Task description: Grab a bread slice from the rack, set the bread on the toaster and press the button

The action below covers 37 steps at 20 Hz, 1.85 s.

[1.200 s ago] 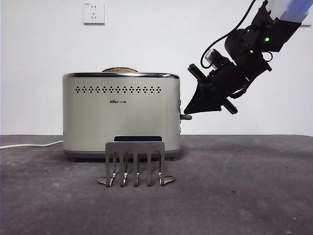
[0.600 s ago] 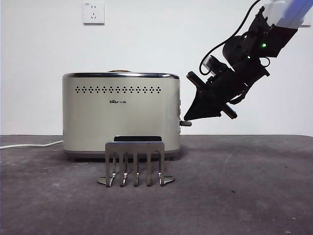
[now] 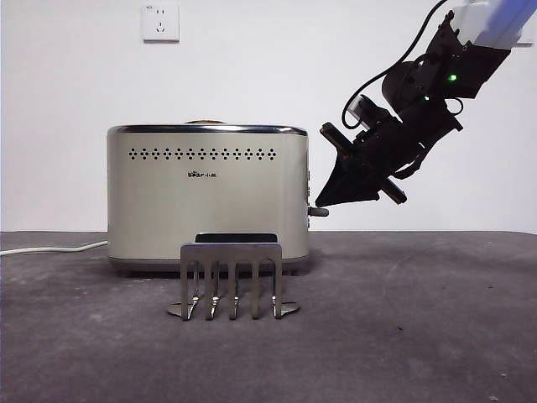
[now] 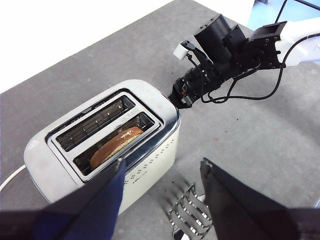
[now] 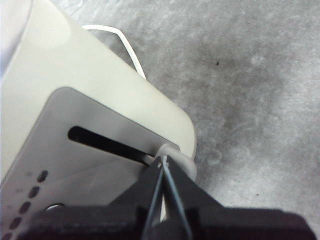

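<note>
The cream toaster (image 3: 205, 197) stands mid-table with the slice of bread (image 4: 116, 146) sunk into its nearer slot; only a sliver of crust (image 3: 205, 122) peeks above the chrome rim. The grey rack (image 3: 232, 280) stands empty in front of the toaster. My right gripper (image 3: 321, 201) is shut, its tip resting on top of the button (image 3: 319, 211) at the toaster's narrow end. In the right wrist view the closed tips (image 5: 162, 162) touch the lever knob (image 5: 181, 163) low in its slot. My left gripper (image 4: 162, 172) hangs open high above the toaster, holding nothing.
A white power cord (image 3: 50, 248) runs off the toaster's left side along the table. A wall socket (image 3: 160, 23) is on the back wall. The right arm (image 3: 419, 92) slants down from the upper right. The rack (image 4: 190, 215) lies below the left jaws.
The right gripper pushed down with the button, which dropped lower. The bread sank from a visible dome to almost level with the rim. Nothing moved in the last half second.
</note>
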Each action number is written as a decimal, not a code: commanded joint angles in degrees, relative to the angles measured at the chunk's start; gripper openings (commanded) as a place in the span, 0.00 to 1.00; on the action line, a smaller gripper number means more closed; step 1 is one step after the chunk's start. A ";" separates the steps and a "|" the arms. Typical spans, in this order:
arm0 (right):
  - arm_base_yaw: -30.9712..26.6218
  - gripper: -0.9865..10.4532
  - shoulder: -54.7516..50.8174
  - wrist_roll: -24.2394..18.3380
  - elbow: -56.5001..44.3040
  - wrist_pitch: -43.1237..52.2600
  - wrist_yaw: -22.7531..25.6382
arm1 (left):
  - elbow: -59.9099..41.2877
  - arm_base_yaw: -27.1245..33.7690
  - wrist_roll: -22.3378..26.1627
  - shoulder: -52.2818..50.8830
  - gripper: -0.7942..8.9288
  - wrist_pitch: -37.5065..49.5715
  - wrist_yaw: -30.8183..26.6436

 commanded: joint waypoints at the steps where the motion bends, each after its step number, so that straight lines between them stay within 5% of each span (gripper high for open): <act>1: 0.17 0.08 3.06 -0.50 -1.55 -2.75 1.66 | 0.00 -0.02 -0.66 0.00 0.34 0.00 0.13; 12: 0.02 0.08 1.64 0.04 -1.53 -0.68 1.53 | 0.00 0.02 -0.66 0.00 0.34 -0.20 0.00; 20: -1.36 0.08 -13.46 0.39 -1.44 -1.49 1.84 | 0.00 0.02 -0.61 0.00 0.34 -1.07 -0.04; 25: -1.73 0.08 -27.45 -0.61 -1.44 -14.27 1.55 | 0.00 0.02 -0.59 0.00 0.34 -1.86 -0.07; 30: -1.03 0.08 -40.35 -9.62 -1.44 -38.51 1.42 | 0.00 0.02 -0.59 0.00 0.34 -6.58 0.07; 37: -0.46 0.08 -50.27 -15.15 -1.44 -54.38 1.44 | 0.00 0.02 -0.52 0.00 0.34 -12.22 0.09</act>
